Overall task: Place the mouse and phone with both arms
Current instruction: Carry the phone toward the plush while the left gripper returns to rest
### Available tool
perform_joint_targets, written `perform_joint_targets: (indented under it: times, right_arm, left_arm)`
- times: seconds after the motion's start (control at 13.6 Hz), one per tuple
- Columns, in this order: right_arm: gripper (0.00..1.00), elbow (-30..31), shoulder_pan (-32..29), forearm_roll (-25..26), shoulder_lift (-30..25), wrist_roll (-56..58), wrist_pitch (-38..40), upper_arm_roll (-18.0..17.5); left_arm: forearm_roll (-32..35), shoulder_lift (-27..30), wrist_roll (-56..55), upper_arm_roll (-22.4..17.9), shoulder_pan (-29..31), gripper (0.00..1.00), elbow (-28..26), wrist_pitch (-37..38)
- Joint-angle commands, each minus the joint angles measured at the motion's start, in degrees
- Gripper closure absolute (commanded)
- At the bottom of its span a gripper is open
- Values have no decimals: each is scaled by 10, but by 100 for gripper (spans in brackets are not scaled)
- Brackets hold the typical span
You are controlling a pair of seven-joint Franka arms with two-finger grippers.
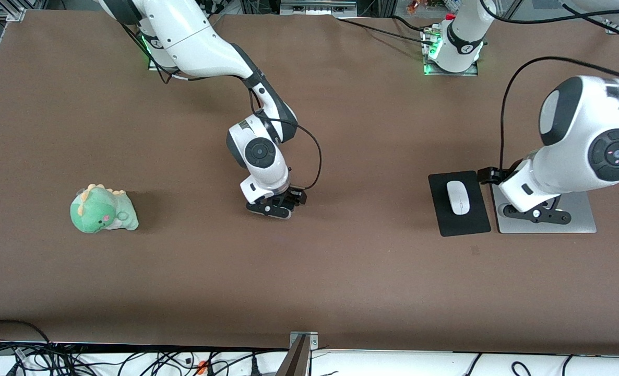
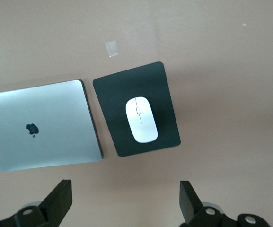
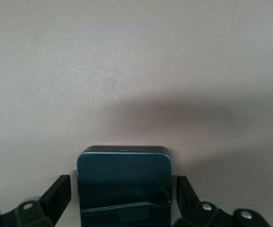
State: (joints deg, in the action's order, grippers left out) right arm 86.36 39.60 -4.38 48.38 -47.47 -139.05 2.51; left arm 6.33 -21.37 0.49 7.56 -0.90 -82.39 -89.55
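Observation:
The white mouse (image 1: 458, 197) lies on a black pad (image 1: 463, 225) toward the left arm's end of the table. It also shows in the left wrist view (image 2: 141, 119), on the pad (image 2: 110, 94). My left gripper (image 1: 536, 214) is open and empty over a silver laptop (image 1: 575, 222); in its wrist view (image 2: 125, 198) bare table lies between the fingers. My right gripper (image 1: 276, 207) is low at the table's middle, open. The black phone (image 3: 123, 182) lies flat between its fingers (image 3: 56, 194) with a gap on each side. In the front view the phone is hidden under the gripper.
A closed silver laptop (image 2: 37, 125) lies beside the pad, toward the left arm's end. A green dinosaur plush (image 1: 102, 210) sits toward the right arm's end of the table. A small tape patch (image 2: 111, 48) is on the brown table near the pad.

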Motion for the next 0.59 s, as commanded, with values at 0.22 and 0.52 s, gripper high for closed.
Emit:
perform_joint_targets:
  times: [0.22, 0.52]
  right_arm:
    - [62, -9, 8, 15, 10, -3, -4, 7]
    - [84, -35, -13, 11, 6, 24, 50, 8]
  left_arm:
    - [-1, -13, 43, -6, 9, 0, 95, 36]
    - [-15, 72, 42, -30, -26, 0, 30, 12]
